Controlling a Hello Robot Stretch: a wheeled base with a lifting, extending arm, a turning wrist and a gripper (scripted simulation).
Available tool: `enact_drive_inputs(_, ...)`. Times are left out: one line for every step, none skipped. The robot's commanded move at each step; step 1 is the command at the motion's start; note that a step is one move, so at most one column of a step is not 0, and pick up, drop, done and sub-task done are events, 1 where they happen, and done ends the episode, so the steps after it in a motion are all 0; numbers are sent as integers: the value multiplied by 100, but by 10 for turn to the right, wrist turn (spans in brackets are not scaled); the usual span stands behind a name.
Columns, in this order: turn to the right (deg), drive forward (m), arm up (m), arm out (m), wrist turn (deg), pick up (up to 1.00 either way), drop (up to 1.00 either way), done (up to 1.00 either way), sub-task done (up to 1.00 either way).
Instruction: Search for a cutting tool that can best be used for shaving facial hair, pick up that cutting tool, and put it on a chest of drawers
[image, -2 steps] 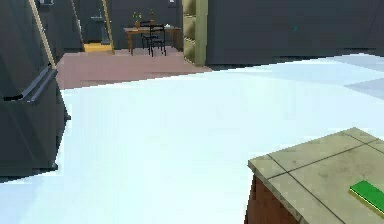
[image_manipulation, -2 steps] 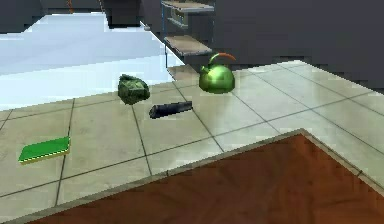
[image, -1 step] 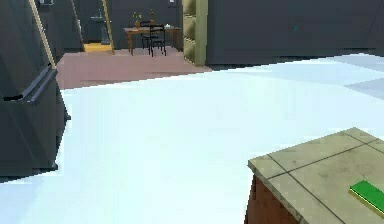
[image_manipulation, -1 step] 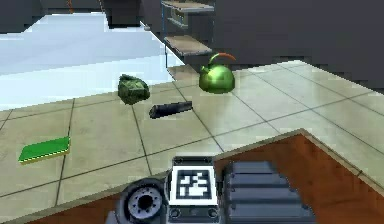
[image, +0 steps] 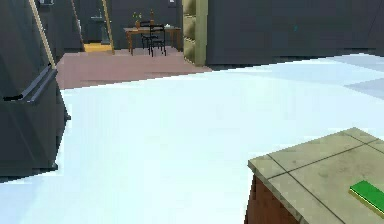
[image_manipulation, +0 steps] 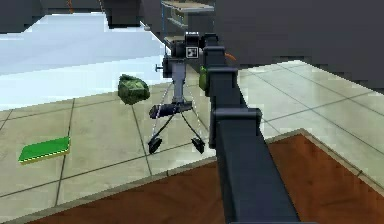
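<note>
Your gripper (image_manipulation: 176, 145) hangs mid-frame over the tiled counter (image_manipulation: 300, 95), its finger state impossible to tell, and the nearest candidate, a dark green lump (image_manipulation: 130, 88) too small to identify, lies just up-left of it, long axis unreadable.

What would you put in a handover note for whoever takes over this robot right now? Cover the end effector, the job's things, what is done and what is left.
End effector: shows against a tiled counter top, bare tile behind its far end; it holds nothing.
Things: a flat green item and a dark green lump lie on that top; neither looks like a razor.
Done: no step yet.
Left: find the razor, pick it up, put it on a chest of drawers.
</note>
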Motion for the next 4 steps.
enact_drive_inputs(0,0,0,0,450,0,0,0,0)
enact_drive_inputs(0,0,0,0,450,0,0,0,0)
enact_drive_inputs(0,0,0,0,450,0,0,0,0)
enact_drive_inputs(0,0,0,0,30,0,0,0,0)
